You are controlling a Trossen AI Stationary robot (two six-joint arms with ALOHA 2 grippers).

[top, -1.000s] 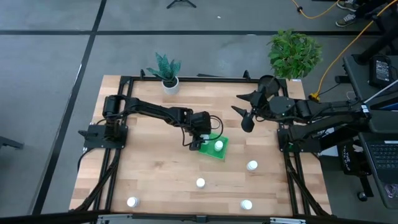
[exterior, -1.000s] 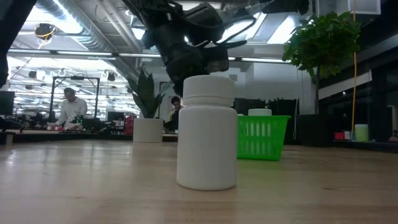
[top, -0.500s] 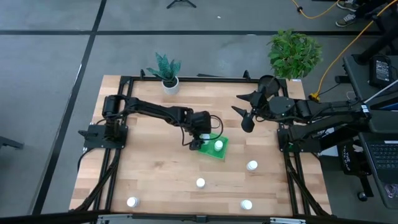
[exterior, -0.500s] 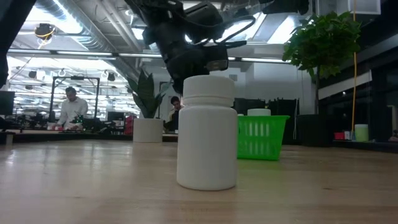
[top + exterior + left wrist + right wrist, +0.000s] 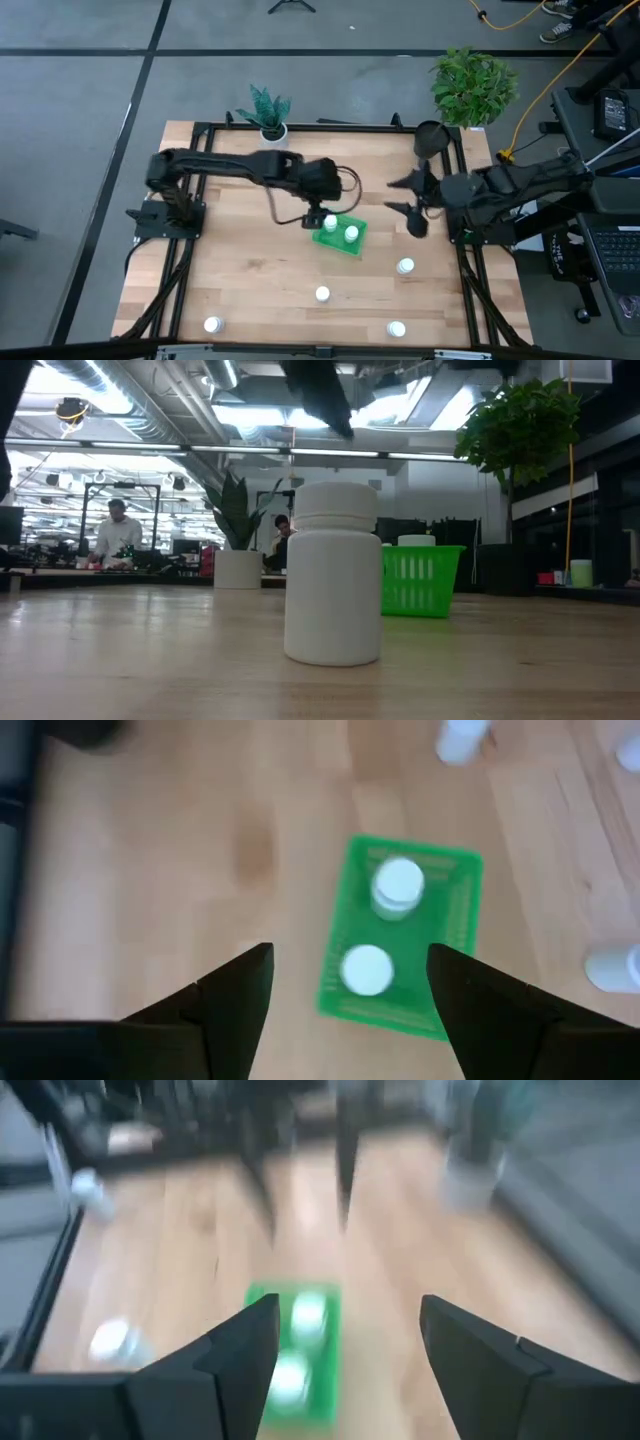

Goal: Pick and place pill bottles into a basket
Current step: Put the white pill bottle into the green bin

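**Two bottles in the green tray, four on the wood**

My left gripper (image 5: 345, 995) hangs with its dark, wedge-shaped fingers (image 5: 235, 990) spread wide and holding nothing, directly over the basket (image 5: 455, 920). My right gripper (image 5: 345, 1345) is spread the same way, its fingers empty, out over the table's right side; from above I see it at (image 5: 412, 205), near the basket's right end but apart from it.

The basket (image 5: 357, 243) is a shallow rectangle of bright green plastic with slatted, ribbed walls, lying a little right of the table's middle. Two pill bottles stand upright inside it, side by side: one (image 5: 398, 885) and the other (image 5: 366, 969), smooth white cylinders with round white caps.

Four more bottles stand on the bare wood, well apart: one (image 5: 405, 266) right of the basket, one (image 5: 322, 294) toward the front, one (image 5: 212, 324) at the front left, one (image 5: 397, 328) at the front right.

The table (image 5: 230, 270) is pale planked wood in a black frame. A small spiky plant in a white pot (image 5: 273, 137) sits at its far edge.
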